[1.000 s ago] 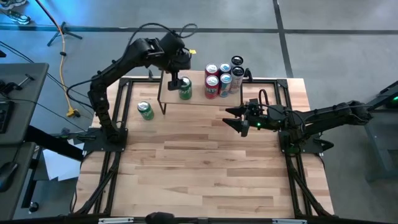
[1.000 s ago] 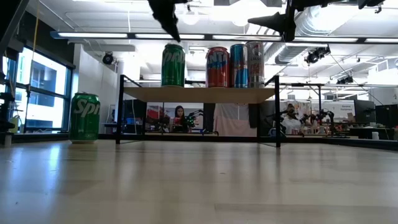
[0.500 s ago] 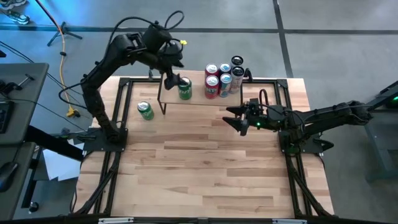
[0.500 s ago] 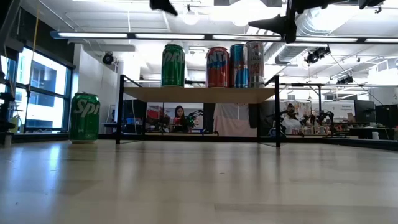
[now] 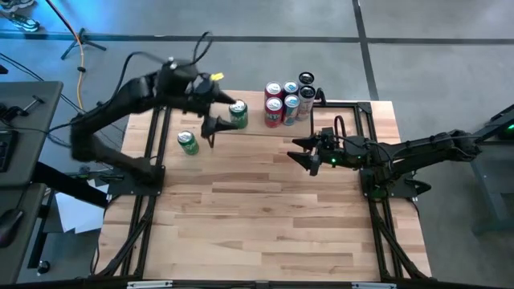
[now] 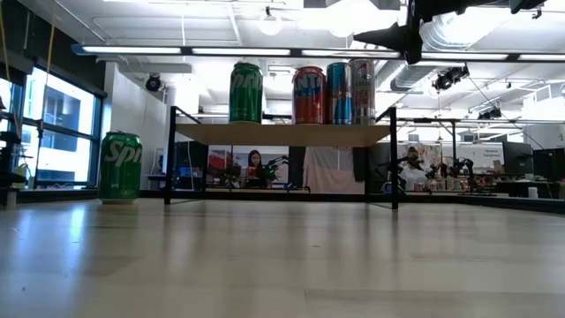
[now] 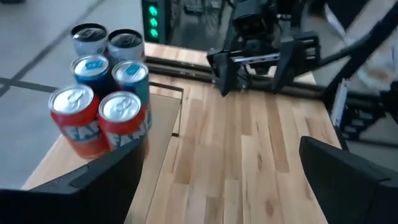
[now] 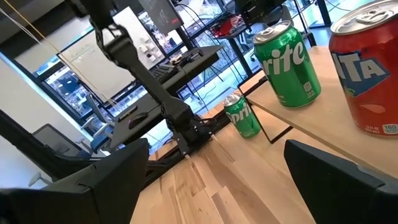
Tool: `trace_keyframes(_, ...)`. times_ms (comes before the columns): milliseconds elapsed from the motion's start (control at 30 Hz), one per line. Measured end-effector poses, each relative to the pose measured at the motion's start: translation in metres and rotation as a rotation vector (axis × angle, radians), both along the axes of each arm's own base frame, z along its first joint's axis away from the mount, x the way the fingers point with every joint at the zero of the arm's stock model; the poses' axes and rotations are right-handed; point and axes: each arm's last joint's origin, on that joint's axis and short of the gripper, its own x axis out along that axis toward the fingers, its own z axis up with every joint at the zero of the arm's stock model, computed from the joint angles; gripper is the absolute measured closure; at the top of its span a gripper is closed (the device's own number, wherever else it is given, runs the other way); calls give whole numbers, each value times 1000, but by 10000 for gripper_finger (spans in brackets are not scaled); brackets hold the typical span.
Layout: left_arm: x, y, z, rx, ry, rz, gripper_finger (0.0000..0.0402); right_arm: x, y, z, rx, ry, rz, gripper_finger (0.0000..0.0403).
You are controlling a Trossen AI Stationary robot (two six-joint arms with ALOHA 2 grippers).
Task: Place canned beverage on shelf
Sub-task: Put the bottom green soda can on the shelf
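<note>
Light-wood table (image 5: 265, 217), plank top, black frame rails along its edges. Small shelf (image 6: 281, 132) stands at the far edge on thin black legs. On shelf: green Sprite can (image 6: 246, 92), apart from a red-blue-silver can cluster (image 5: 290, 99). On table beside shelf: second Sprite can (image 5: 188, 143), upright.

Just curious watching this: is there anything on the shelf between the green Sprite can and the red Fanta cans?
Nothing. In the low view, the Sprite can and nearest Fanta can stand apart on the shelf, bare board between them.
</note>
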Motion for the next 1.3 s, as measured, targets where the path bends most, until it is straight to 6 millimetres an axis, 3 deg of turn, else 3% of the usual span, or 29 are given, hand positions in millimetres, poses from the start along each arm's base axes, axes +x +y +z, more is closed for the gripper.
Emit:
trace_keyframes(300, -48, -29, -84, -135, -329, 91, 18, 0, 0, -1, -2, 14, -14, 43)
trace_keyframes(533, -60, -33, -135, -217, -324, 203, 18, 0, -1, -1, -4, 14, -43, 43)
trace_keyframes(833, -59, -31, -141, -108, -298, 215, 18, 0, -1, -1, 21, 8, -47, 43)
trace_keyframes(1067, -59, -31, -140, -184, -313, 219, 18, 0, -1, -1, 21, 7, -45, 43)
trace_keyframes(1300, -58, -35, -140, -262, -307, 114, 21, 0, -1, -1, 22, 8, -34, 43)
